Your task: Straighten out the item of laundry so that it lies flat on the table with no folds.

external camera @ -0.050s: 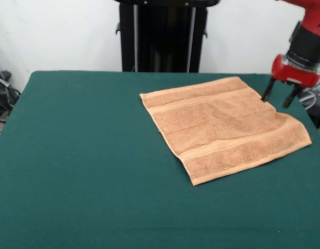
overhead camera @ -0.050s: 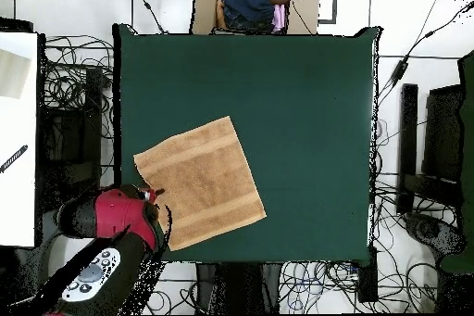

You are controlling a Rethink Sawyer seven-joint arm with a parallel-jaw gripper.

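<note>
The red and black end effector (external camera @ -0.050s: 278, 97), fingers apart and empty, hangs at one edge of the orange-tan terry-cloth towel (external camera @ -0.050s: 222, 127), which spreads away from it nearly flat on the dark green felt surface (external camera @ -0.050s: 82, 155). Judged best: smooth the slight ripple directly beneath without dragging the cloth.

The hand towel (external camera @ -0.050s: 222, 127) is a light orange-tan terry cloth, crossed by two woven bands of the same colour, one near each of two opposite edges. The table (external camera @ -0.050s: 82, 155) beneath it is a plain dark green, without pattern. The claw (external camera @ -0.050s: 278, 97) has black fingers (external camera @ -0.050s: 267, 92) under a bright red housing.
</note>
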